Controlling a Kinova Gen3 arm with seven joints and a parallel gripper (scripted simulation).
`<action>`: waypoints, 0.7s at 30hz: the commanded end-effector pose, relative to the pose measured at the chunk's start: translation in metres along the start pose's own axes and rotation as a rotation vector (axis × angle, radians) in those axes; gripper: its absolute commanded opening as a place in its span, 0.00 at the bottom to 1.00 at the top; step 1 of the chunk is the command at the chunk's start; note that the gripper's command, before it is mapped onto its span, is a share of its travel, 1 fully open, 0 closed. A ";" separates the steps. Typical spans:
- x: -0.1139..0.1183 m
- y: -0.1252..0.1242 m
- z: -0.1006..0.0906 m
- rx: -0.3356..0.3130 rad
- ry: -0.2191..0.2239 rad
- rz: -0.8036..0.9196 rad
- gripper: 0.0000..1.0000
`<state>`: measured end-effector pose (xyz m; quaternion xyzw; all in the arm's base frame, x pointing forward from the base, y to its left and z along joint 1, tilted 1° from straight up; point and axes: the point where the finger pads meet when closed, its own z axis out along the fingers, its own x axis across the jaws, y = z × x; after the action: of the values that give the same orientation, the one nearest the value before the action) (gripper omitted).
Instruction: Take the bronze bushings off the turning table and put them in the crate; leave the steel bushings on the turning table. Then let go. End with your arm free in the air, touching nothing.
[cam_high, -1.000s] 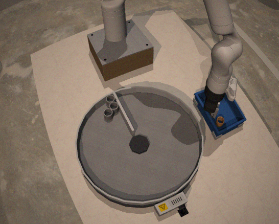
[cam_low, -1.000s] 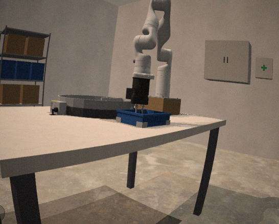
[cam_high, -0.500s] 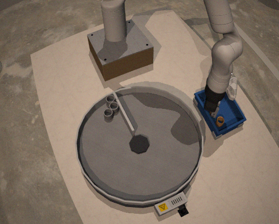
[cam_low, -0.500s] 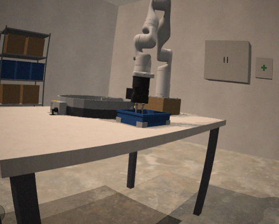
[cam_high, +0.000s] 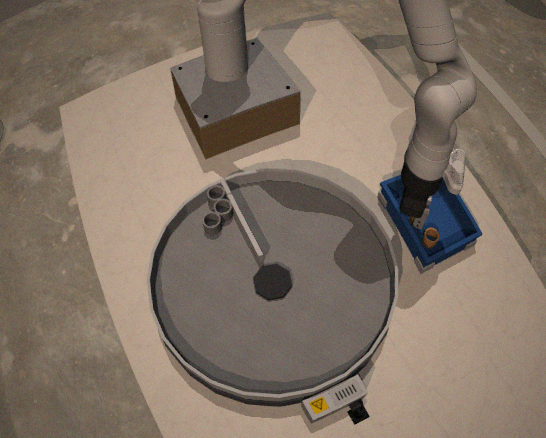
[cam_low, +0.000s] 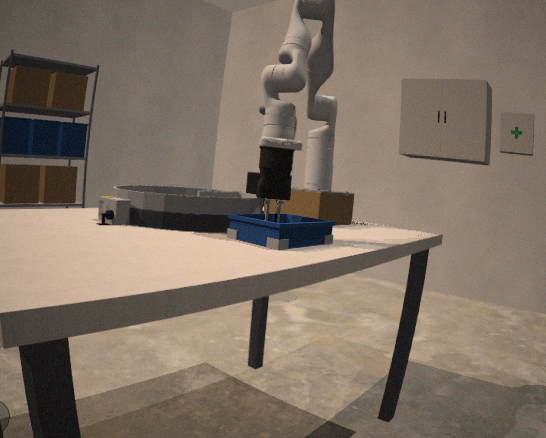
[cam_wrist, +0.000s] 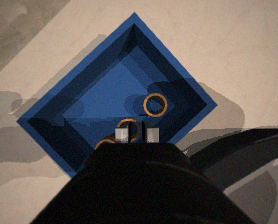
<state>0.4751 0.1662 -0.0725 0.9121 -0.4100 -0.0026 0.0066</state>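
Three grey steel bushings (cam_high: 212, 232) stand close together on the turning table (cam_high: 300, 340), left of the light bar at its far side. No bronze bushing shows on it. The blue crate (cam_high: 450, 212) (cam_low: 305, 236) (cam_wrist: 87, 95) stands to its right. One bronze bushing (cam_high: 430, 245) (cam_wrist: 155, 94) stands in the crate. A second bronze bushing (cam_wrist: 128, 120) lies below the fingers, partly covered by one. A third bronze bushing (cam_wrist: 104, 141) is mostly hidden by the gripper body. My gripper (cam_high: 423, 219) (cam_low: 273, 218) (cam_wrist: 136, 129) is partly open and empty, with its fingertips low over the crate.
The light bar (cam_high: 245, 222) reaches from the turning table's rim toward its dark hub (cam_high: 272, 281). The turning table's raised rim stands close beside the crate. A control box (cam_high: 332, 398) (cam_low: 116, 210) sits at the near rim. The arm's base block (cam_high: 250, 122) stands behind.
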 end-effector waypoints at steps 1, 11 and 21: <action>0.000 -0.001 -0.001 0.002 0.001 0.000 0.42; 0.000 -0.001 -0.007 0.002 0.001 0.000 0.42; 0.000 -0.001 -0.009 0.002 0.001 0.000 0.42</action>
<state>0.4748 0.1659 -0.0663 0.9120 -0.4100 -0.0031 0.0072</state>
